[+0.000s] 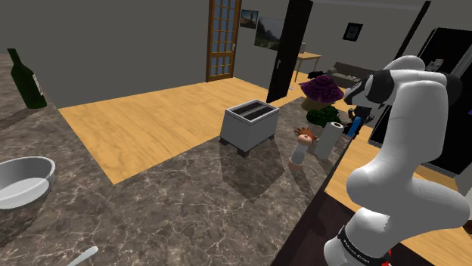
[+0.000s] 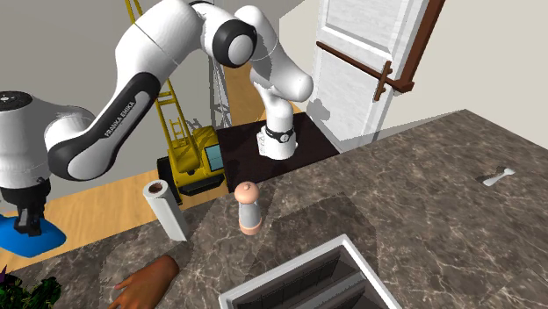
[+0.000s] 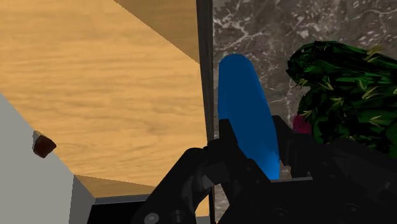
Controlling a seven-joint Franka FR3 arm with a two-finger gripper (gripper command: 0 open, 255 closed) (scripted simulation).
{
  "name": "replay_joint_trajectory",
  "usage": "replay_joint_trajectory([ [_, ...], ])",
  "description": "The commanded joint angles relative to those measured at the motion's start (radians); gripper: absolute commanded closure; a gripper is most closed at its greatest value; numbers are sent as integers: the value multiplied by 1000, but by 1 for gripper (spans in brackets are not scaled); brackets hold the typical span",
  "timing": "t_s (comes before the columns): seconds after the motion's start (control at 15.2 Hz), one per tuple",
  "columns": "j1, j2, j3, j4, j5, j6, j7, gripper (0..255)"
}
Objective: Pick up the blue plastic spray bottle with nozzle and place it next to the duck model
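**Shoulder view.** The spray bottle [image 1: 353,125] is recorded as a short blue bar just beside the paper roll [image 1: 328,140], on the roll's right in this view. It is raised to about the height of the roll's top. Its long axis is tilted, with the upper end leaning away from the roll. The gripper [image 1: 355,115] is placed over its upper part. The duck model [image 1: 304,135], brownish, is noted near the roll on the opposite side, behind a pale mill [image 1: 298,154]. A toaster [image 1: 249,125] is set farther off on that same side. A purple-flowered plant [image 1: 324,92] is seen behind the roll.

**Second exterior view.** The roll [image 2: 165,209] is seen upright at the edge of the worktop [image 2: 421,211]. The gripper [image 2: 30,225] is found well to the roll's left, past the worktop edge. The blue bottle [image 2: 35,239] is carried beneath it, against the wooden floor [image 2: 97,215].

**Wrist view.** The bottle [image 3: 245,108] is clamped between the black fingers [image 3: 213,156], one pressed on each flank. Its long axis is directed straight away from the gripper [image 3: 257,156], rounded end farthest out. The nozzle cannot be made out. The plant [image 3: 343,89] is registered just beside the bottle.
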Motion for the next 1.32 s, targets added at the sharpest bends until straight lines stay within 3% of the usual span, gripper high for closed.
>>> replay_joint_trajectory([
  [0.0,-2,13,2,-6,3,19,0,255],
  [0.46,-8,62,11,-22,11,84,0,255],
  [0.92,-8,62,11,-22,11,83,0,255],
  [0.99,-8,62,11,-22,11,84,0,0],
  [1.25,-8,62,11,-22,11,83,0,0],
])
